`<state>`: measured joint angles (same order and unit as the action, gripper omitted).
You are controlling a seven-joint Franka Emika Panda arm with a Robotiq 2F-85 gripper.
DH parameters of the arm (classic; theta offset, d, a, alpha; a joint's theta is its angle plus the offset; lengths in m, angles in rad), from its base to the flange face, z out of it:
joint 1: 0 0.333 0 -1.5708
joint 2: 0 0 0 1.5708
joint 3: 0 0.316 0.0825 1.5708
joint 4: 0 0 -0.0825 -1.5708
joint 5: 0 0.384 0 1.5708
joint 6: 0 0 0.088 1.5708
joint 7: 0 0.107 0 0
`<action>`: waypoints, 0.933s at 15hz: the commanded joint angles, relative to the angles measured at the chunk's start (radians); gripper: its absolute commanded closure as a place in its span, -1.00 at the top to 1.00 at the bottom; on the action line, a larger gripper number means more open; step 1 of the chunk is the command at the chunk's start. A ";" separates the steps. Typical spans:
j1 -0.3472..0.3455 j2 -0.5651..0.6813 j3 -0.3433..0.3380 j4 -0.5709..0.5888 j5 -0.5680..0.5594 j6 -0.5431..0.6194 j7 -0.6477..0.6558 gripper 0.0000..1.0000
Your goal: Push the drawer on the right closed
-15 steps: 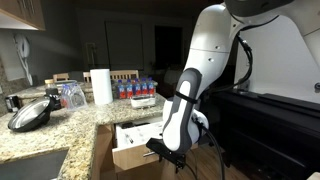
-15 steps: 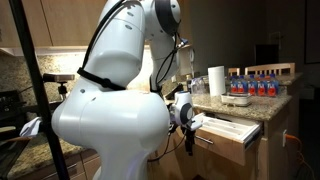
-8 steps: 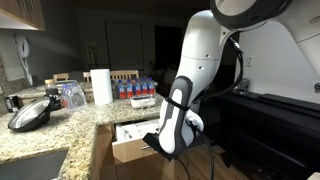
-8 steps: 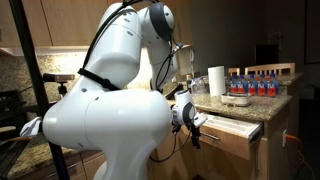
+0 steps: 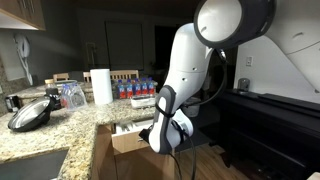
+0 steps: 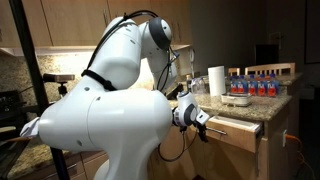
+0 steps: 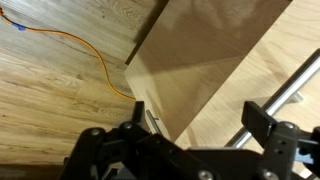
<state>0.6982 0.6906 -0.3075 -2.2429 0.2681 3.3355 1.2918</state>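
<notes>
The drawer [image 6: 236, 133] juts out from under the countertop [image 6: 262, 106], and the gripper [image 6: 201, 124] sits just before its front (contact cannot be made out). Above and beyond the gripper, a paper towel roll [image 6: 216, 80] stands on the countertop, with a row of bottles [image 6: 256, 83] beside it, farther off. In the wrist view the bar handle [image 7: 288, 92] runs just ahead of one of the spread fingers [image 7: 270, 135], and a cable [image 7: 90, 58] lies on the floor [image 7: 50, 110] below, towards the opposite finger's side.
</notes>
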 commanded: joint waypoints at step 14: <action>-0.134 0.402 0.009 0.686 0.040 -0.142 -0.185 1.00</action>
<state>0.5768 0.9996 -0.2976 -1.7066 0.2859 3.2365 1.1386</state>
